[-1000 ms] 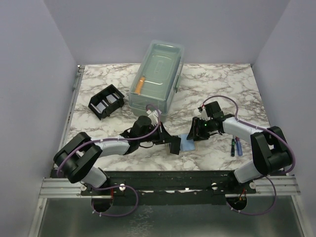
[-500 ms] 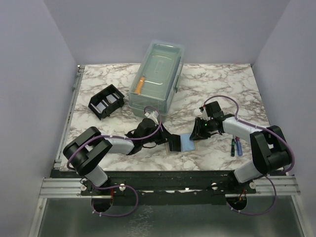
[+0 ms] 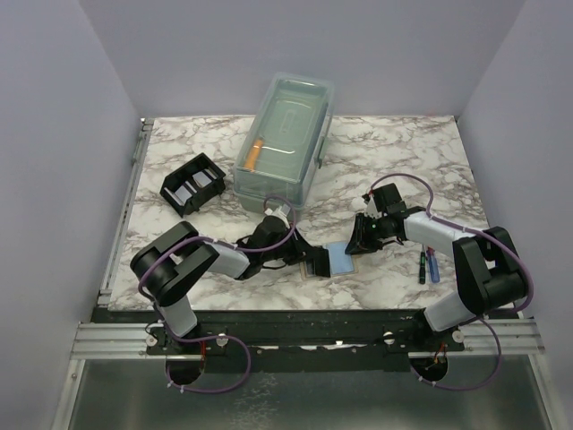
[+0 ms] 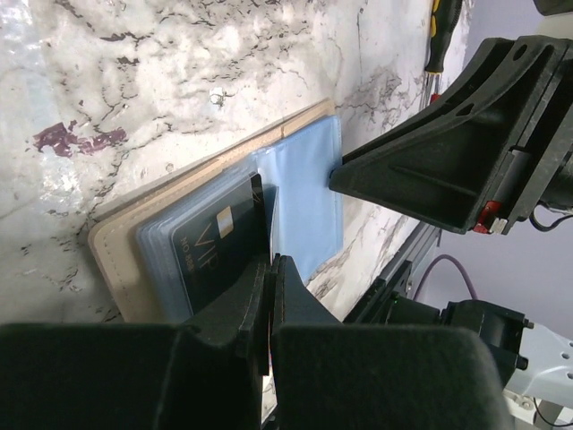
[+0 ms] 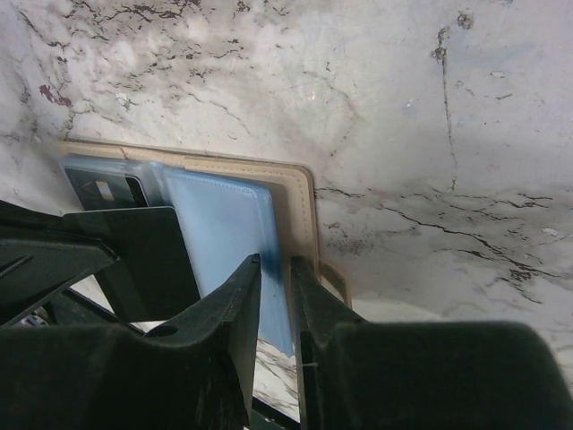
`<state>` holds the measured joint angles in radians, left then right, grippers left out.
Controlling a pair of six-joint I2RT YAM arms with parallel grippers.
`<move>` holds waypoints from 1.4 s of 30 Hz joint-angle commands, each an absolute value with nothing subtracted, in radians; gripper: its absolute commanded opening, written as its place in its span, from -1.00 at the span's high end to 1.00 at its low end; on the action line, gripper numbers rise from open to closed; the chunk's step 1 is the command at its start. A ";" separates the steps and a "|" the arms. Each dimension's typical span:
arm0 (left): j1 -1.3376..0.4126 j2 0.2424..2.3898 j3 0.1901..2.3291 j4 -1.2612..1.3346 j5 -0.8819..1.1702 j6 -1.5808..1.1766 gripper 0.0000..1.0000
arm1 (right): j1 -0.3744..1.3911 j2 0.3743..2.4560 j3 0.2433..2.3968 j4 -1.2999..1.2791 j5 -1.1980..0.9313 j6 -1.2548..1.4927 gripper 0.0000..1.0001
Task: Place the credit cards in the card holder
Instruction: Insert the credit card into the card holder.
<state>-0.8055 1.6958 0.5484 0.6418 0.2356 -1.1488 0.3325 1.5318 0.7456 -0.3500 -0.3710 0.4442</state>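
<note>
The tan card holder lies on the marble near the front, with the credit cards on it. My left gripper (image 4: pixel 271 260) (image 3: pixel 313 262) is shut on the edge of a plain black card (image 4: pixel 215 246), which partly overlaps pale sleeves. The card holder's light blue sleeve (image 5: pixel 219 224) (image 3: pixel 339 260) lies beside it. My right gripper (image 5: pixel 276 264) (image 3: pixel 355 242) has come in from the opposite side. Its jaws are pinched narrowly on the blue sleeve's edge, right by the card holder's rim. A black box with cards in it stands far off at the back left.
A large clear lidded box (image 3: pixel 286 134) with an orange item inside stands at the back centre. Pens or small screwdrivers (image 3: pixel 428 266) lie on the near side of my right forearm. The table's front rail (image 3: pixel 304 322) runs close below the card holder.
My right gripper's jaws have narrowed onto the blue sleeve's edge. My left arm's elbow has swung inward while its gripper stayed shut at the card holder.
</note>
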 commanded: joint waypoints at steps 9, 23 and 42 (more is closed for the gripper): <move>-0.795 1.763 0.583 0.706 0.275 -1.152 1.00 | 0.333 1.577 0.747 -0.341 -0.362 0.416 0.55; -0.793 1.782 0.577 0.752 0.212 -1.067 1.00 | 0.332 1.600 0.756 -0.339 -0.381 0.410 0.60; -0.798 1.811 0.560 0.817 0.139 -1.077 1.00 | 0.332 1.603 0.758 -0.342 -0.387 0.410 0.61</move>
<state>-0.8005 1.7813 0.5571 0.7776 0.1806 -1.0981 0.3267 1.5600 0.7605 -0.3496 -0.4004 0.4286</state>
